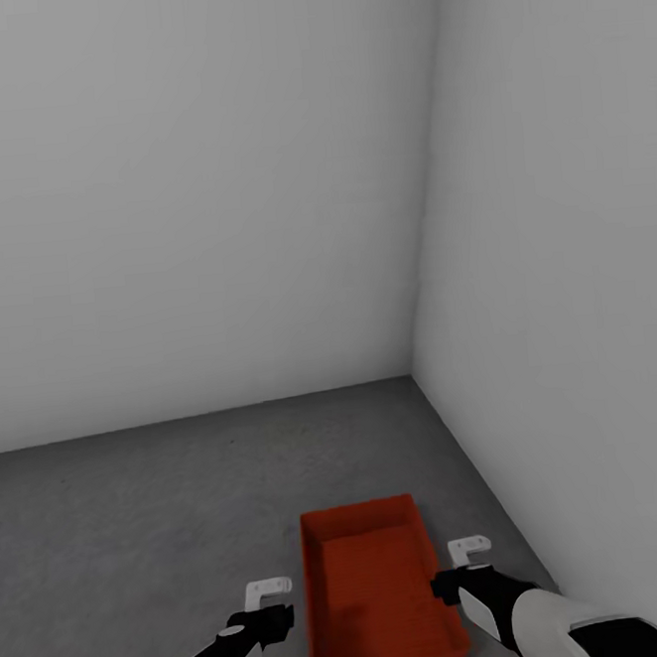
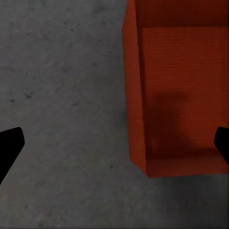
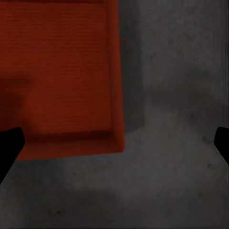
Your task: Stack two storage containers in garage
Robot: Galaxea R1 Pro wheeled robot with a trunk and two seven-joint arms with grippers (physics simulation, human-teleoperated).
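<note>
**One red bin down on the garage concrete, arms either side of it**

From where I'm sitting, the head camera is looking down into a corner of the garage: two plain white walls (image 1: 206,180) meeting above dark grey, speckled floor (image 1: 136,525). Sitting flat on that concrete is one storage container (image 1: 377,593), near the right-hand wall. It's a shallow, open-topped rectangle in red-orange, smooth walls, nothing inside that I can see, and its long side runs away from the robot. The inside bottom looks a bit darker than the rim, with a soft shadow patch on it.

The left gripper (image 1: 269,590) hangs just beside the bin's left wall, and the right gripper (image 1: 471,551) is just beside the right wall. Neither one touches the bin as far as I can tell.

In both wrist views the dark fingertips (image 2: 9,148) sit way out at the picture edges, so both grippers are spread wide with nothing between them but floor and a corner of the bin. The right wrist fingertips (image 3: 9,148) look the same.
</note>
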